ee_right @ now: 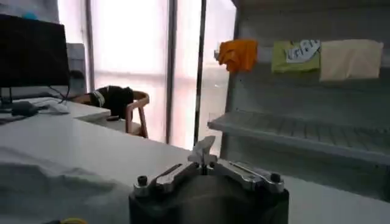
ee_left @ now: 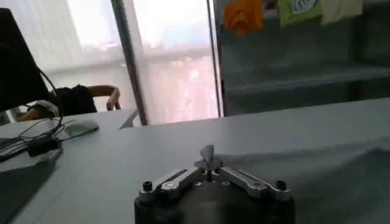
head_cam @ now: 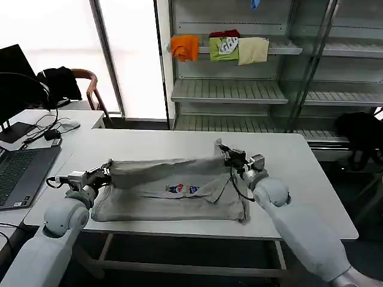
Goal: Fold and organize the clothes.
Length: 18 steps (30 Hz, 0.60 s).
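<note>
In the head view the grey shirt (head_cam: 173, 191) lay across the white desk (head_cam: 299, 179), long axis running side to side. The left hand (head_cam: 106, 171) pinched its far edge at one end, the right hand (head_cam: 225, 153) at the other, that edge lifted taut between them; the left hand was nearer.

In the left wrist view, the left hand (ee_left: 208, 159) was pressed together on a peak of cloth.

In the right wrist view, the right hand (ee_right: 203, 152) likewise pinched fabric.
</note>
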### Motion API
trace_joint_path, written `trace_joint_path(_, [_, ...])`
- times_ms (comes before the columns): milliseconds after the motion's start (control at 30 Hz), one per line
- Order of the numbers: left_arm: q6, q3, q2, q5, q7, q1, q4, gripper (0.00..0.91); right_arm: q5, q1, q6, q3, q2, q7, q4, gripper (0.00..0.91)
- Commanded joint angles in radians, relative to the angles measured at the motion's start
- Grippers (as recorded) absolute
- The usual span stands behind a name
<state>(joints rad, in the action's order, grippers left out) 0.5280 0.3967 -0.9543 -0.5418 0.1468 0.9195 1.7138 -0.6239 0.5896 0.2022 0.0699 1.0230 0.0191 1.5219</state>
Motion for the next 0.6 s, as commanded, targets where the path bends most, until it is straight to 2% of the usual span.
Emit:
trace_joint_path(33, [0.012,0.003,0.004,0.033,0.0,0.015,-0.022,0.01,0.0,0.153,-0.012,-0.014,-0.079,-0.014,0.179,0.0])
trace_joint_path(467, [0.014,0.016,0.002,0.09,-0.013,0.086,0.02,0.01,0.038,0.276,-0.054,-0.061,-0.119,-0.018,0.235,0.0])
trace_joint_path(600, [0.009,0.008,-0.009,0.103,-0.021,0.113,0.027,0.01,0.041,0.313,-0.077,-0.073,-0.117,-0.04,0.229,0.0])
